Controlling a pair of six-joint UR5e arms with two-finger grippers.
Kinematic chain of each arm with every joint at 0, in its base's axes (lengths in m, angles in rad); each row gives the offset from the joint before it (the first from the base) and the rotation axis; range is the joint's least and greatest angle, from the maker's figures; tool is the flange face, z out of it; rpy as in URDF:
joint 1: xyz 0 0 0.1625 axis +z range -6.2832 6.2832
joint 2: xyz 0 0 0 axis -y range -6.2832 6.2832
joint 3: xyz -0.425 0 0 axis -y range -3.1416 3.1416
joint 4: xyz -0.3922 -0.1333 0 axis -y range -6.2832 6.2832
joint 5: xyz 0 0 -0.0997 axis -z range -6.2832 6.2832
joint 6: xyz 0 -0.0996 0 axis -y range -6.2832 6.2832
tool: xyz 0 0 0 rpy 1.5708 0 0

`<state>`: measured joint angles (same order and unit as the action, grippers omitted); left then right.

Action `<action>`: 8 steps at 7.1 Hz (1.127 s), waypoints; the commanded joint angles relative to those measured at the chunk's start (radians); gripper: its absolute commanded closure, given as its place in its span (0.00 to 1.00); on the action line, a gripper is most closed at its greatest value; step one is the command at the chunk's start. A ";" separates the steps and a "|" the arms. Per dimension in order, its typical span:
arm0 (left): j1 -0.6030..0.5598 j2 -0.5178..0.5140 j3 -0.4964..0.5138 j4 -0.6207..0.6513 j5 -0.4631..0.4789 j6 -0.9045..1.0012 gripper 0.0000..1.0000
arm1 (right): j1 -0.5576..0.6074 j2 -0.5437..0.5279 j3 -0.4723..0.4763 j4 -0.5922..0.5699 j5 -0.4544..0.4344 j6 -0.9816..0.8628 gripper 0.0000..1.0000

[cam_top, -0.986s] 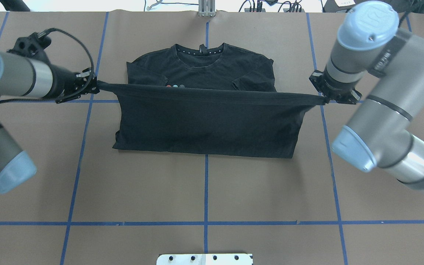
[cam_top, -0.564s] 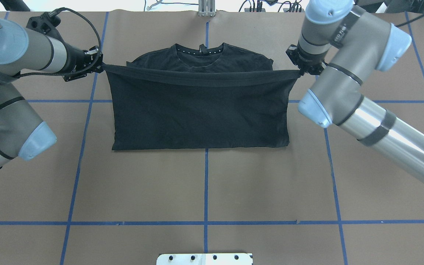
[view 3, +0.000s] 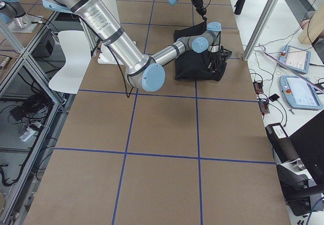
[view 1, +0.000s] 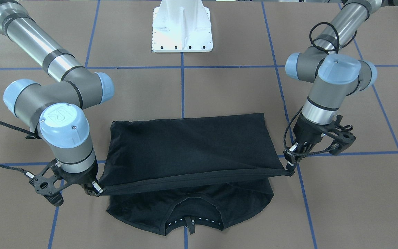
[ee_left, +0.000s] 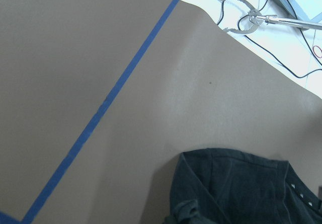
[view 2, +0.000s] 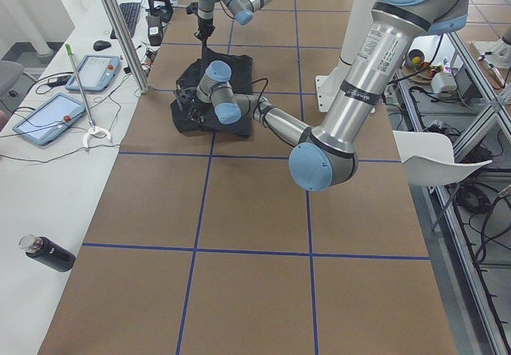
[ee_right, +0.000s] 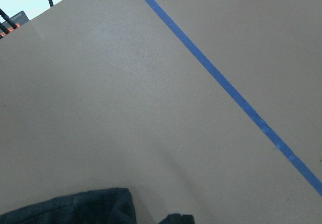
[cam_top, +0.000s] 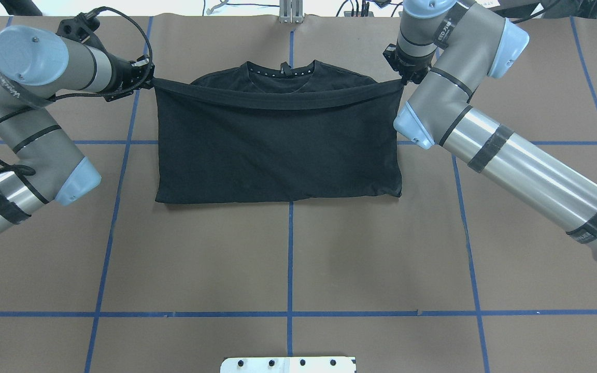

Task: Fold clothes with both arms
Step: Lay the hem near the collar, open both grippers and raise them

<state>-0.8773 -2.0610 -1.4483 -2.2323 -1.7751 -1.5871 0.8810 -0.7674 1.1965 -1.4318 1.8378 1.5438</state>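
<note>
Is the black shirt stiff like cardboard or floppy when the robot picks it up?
Probably floppy: the T-shirt sags in the middle between the left hand and the right hand. It seems light, since two pinched corners alone lift it. It drapes softly, so it likely won't break.

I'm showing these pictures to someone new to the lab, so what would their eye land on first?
The black T-shirt at the far middle of the brown table stands out first, folded over itself with its hem stretched taut just short of the collar. Next come the two big arms: the left gripper pinches one end of that hem and the right gripper the other.
</note>
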 commanded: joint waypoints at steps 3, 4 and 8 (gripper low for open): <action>0.001 -0.033 0.160 -0.133 0.052 -0.002 0.88 | -0.042 0.014 -0.055 0.042 -0.081 0.004 0.82; 0.001 -0.047 0.170 -0.142 0.052 -0.002 0.78 | -0.039 0.016 -0.055 0.047 -0.089 0.006 0.55; -0.061 -0.062 0.167 -0.196 0.052 -0.001 0.61 | -0.022 -0.080 0.170 0.068 -0.004 0.120 0.33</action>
<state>-0.9198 -2.1148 -1.2786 -2.4225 -1.7214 -1.5900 0.8585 -0.7689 1.2348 -1.3675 1.7858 1.6050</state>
